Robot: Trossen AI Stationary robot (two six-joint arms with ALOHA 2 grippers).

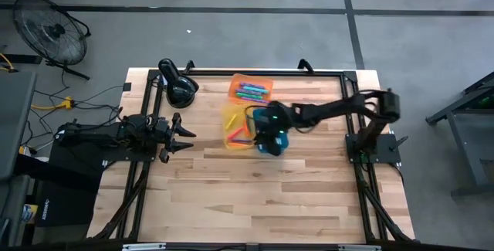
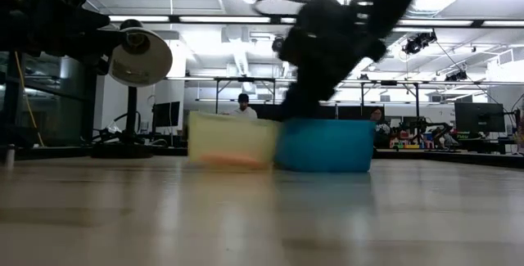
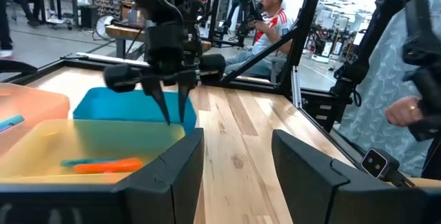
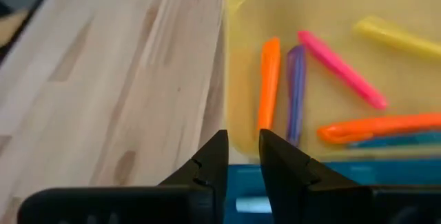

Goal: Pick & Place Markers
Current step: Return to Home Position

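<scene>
Yellow plastic lies just past the fingertips of my right gripper [image 4: 242,141]: the yellow tray [image 4: 238,3], with six markers [image 4: 269,83] loose on its floor. An orange one and a purple one lie side by side nearest the fingertips. A pink one slants away beyond them, and a yellow one is farthest off. A second orange one lies crosswise, with a blue one against it.

The right fingers are parted by only a narrow gap and pinch nothing. They point down over the blue tray [image 4: 386,172], which touches the yellow tray. More markers, green, blue and purple, lie in the orange tray [image 1: 251,89], which is beyond the yellow tray from these fingers.

My left gripper [image 3: 238,176] waits over the wooden table [image 1: 255,197], well back from the trays. Its fingers are spread wide and empty, and they aim at bare table beside the trays. A black lamp [image 1: 179,87] stands off to one side of them. Past the table's edge a person [image 3: 272,17] sits in the room.
</scene>
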